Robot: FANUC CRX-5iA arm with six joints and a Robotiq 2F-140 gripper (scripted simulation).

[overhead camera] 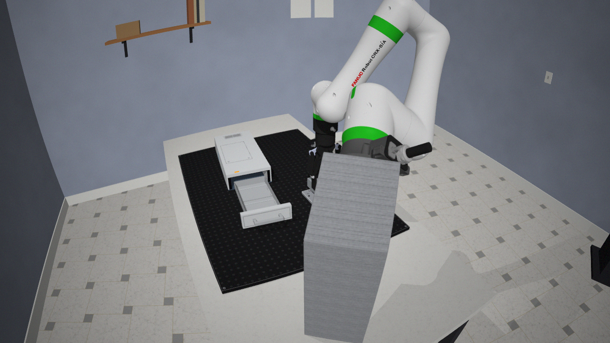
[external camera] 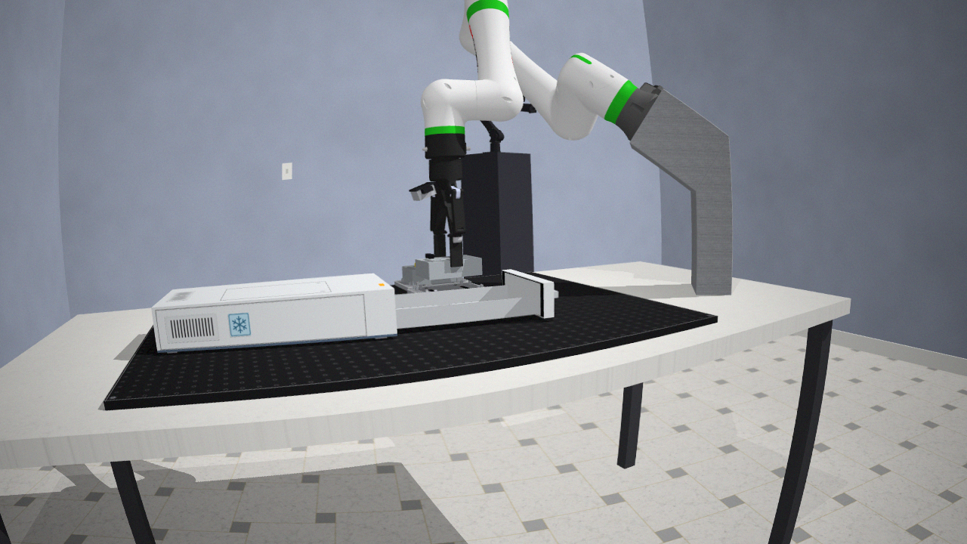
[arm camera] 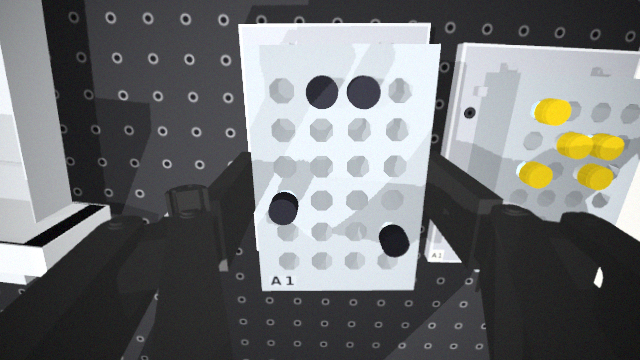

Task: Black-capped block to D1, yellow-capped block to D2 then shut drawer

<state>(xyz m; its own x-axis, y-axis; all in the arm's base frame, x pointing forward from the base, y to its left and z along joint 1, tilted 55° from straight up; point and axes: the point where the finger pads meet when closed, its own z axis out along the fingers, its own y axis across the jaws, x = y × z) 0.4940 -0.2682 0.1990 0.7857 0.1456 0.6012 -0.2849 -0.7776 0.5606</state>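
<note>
My gripper (external camera: 448, 259) (arm camera: 338, 175) is shut on the block with black caps (external camera: 430, 272) (arm camera: 340, 147). It holds the block level, slightly above the D1 plate (overhead camera: 306, 195) (arm camera: 265, 33), whose far and left edges show past it in the wrist view. Several black caps stand in its bores. The yellow caps (arm camera: 552, 112) sit in the other block, on the D2 plate (arm camera: 464, 135) at the right. The drawer (overhead camera: 256, 194) (external camera: 466, 312) of COLD (overhead camera: 245, 159) (external camera: 270, 324) is pulled out and holds no block. The lamp (overhead camera: 236, 171) (external camera: 381, 285) is orange.
The open drawer's front (overhead camera: 266, 216) (external camera: 548, 298) stands out over the black deck (overhead camera: 260, 260) (external camera: 324, 369), left of the held block in the wrist view. The grey arm stand (overhead camera: 349, 204) (external camera: 713, 223) hides much of the slots in the top view.
</note>
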